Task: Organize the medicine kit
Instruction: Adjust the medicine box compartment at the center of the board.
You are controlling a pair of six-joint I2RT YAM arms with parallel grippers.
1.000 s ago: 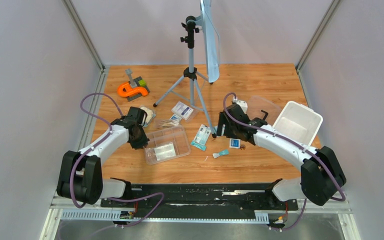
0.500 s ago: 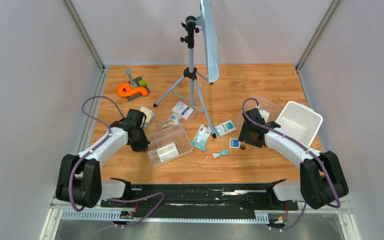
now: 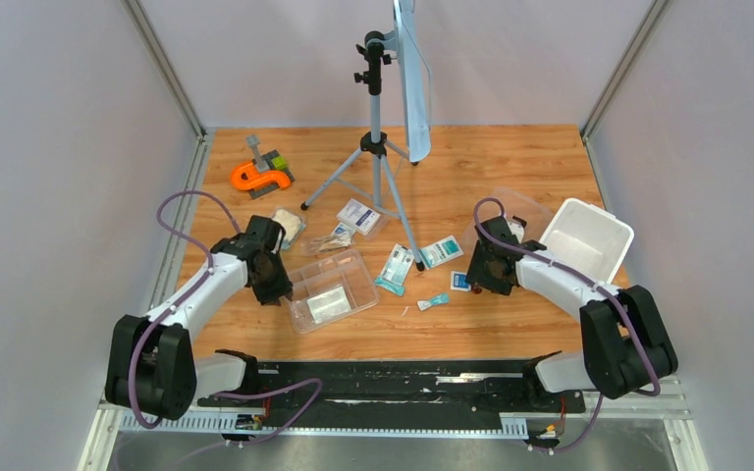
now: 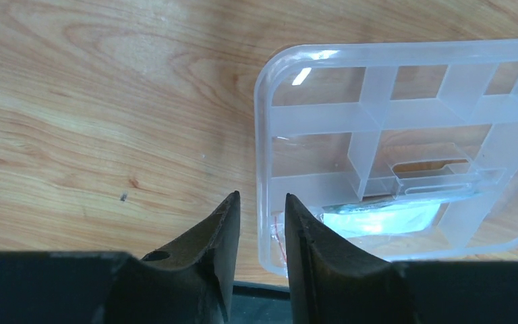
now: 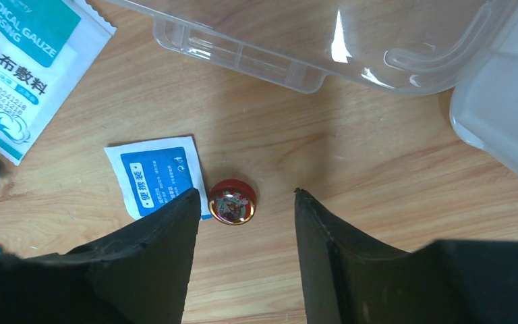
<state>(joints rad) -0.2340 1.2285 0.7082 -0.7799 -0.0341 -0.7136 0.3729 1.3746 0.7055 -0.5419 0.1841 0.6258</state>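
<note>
The clear divided tray lies left of centre with a white packet inside. My left gripper is at its left end. In the left wrist view the fingers straddle the tray's wall, nearly closed on it. My right gripper is open and empty, low over a small red round tin that lies just inside its left finger, beside a blue packet. The white tub and clear lid lie at the right.
Loose packets lie mid-table: a white box-like packet, teal ones, a small teal tube. A tripod stands at the back centre, one leg reaching among the packets. An orange-and-grey tool sits back left.
My right gripper swung right from over the packets, uncovering a teal one, and now hangs over the red tin. My left gripper moved nearer, and the tray shifted with it.
</note>
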